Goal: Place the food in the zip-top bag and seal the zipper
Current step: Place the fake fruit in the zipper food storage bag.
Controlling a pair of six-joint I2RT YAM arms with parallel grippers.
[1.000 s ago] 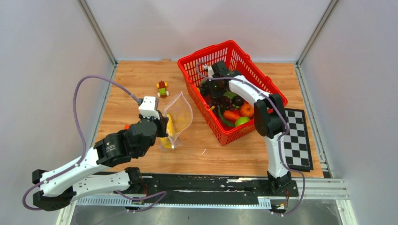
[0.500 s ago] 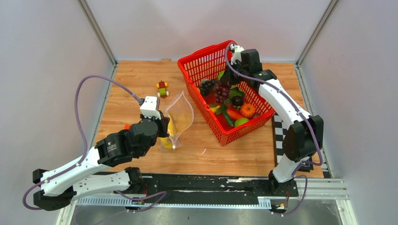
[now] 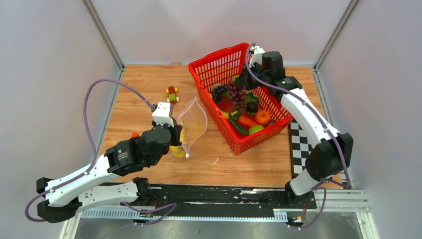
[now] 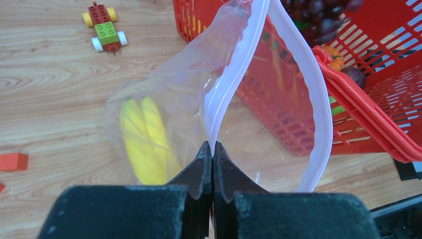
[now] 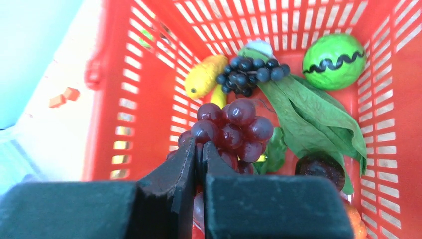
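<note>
The clear zip-top bag (image 3: 193, 124) stands on the wood left of the basket, mouth gaping, with yellow bananas (image 4: 142, 139) inside. My left gripper (image 4: 212, 147) is shut on the near side of the pale zipper (image 4: 224, 89) strip; the other lip arcs away to the right. My right gripper (image 5: 199, 149) is shut on a bunch of purple grapes (image 5: 234, 129), which hangs over the far part of the basket (image 3: 237, 95). The rest of the food lies in the basket below: dark grapes (image 5: 249, 72), a green lime (image 5: 333, 59), green leaves (image 5: 308, 109), a carrot (image 3: 245, 121) and a small pumpkin (image 3: 262, 117).
The red mesh basket (image 3: 219, 55) stands at the back centre-right, its near corner close to the bag. A small toy block figure (image 3: 172, 93) sits behind the bag. An orange block (image 4: 14, 161) lies left of it. A checkerboard mat (image 3: 303, 144) lies at the right.
The right gripper rose out of the basket's left side with the grapes and swung toward the back right. The left gripper and bag shifted slightly right.
</note>
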